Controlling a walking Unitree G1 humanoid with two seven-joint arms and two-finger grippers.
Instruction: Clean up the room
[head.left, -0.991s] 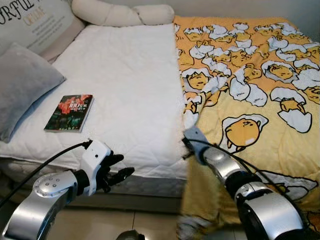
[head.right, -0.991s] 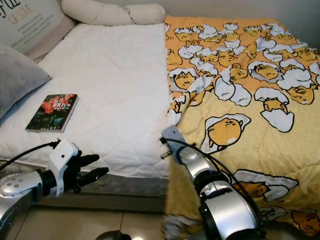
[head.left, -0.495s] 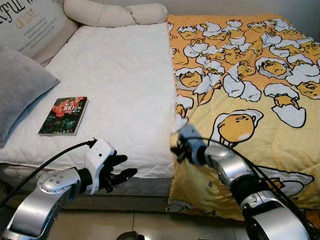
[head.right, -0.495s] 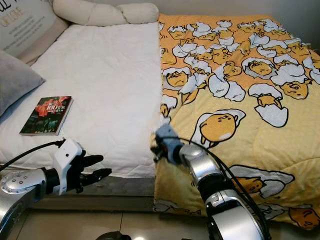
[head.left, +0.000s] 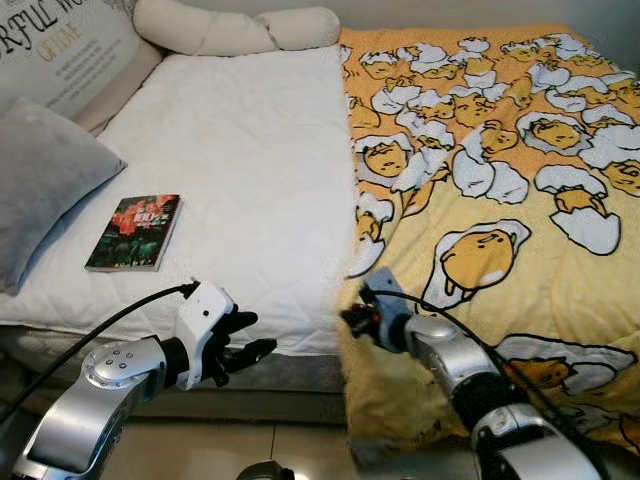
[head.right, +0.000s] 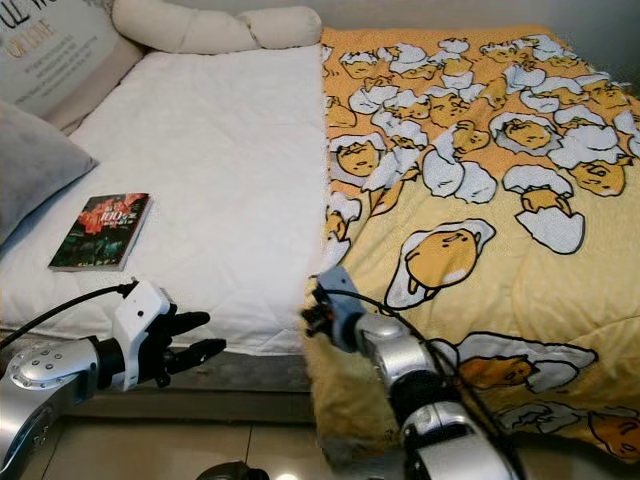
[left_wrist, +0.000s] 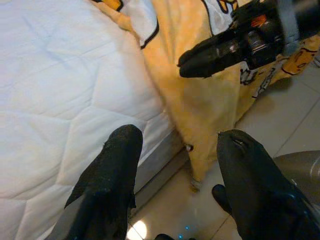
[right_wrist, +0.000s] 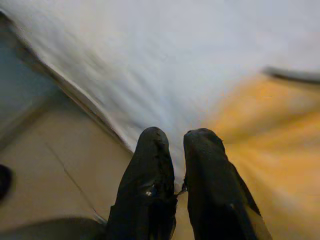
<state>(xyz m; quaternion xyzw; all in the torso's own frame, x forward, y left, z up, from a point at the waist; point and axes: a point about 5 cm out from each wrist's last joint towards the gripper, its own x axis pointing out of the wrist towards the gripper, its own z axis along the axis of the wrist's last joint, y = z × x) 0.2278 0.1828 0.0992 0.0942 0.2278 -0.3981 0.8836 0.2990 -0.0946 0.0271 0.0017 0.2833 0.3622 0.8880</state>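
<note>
Left eye view: yellow egg-print blanket (head.left: 500, 200) half covers the white mattress (head.left: 240, 170).

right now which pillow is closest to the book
The grey pillow, just left of the book; the cream bolster lies far up at the headboard.

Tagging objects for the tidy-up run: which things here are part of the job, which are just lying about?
In the job:
- blanket, its near corner hanging free below the right gripper
- bed
- left gripper, open, at the bed's near edge

Lying about:
- book
- grey pillow
- bolster
</note>
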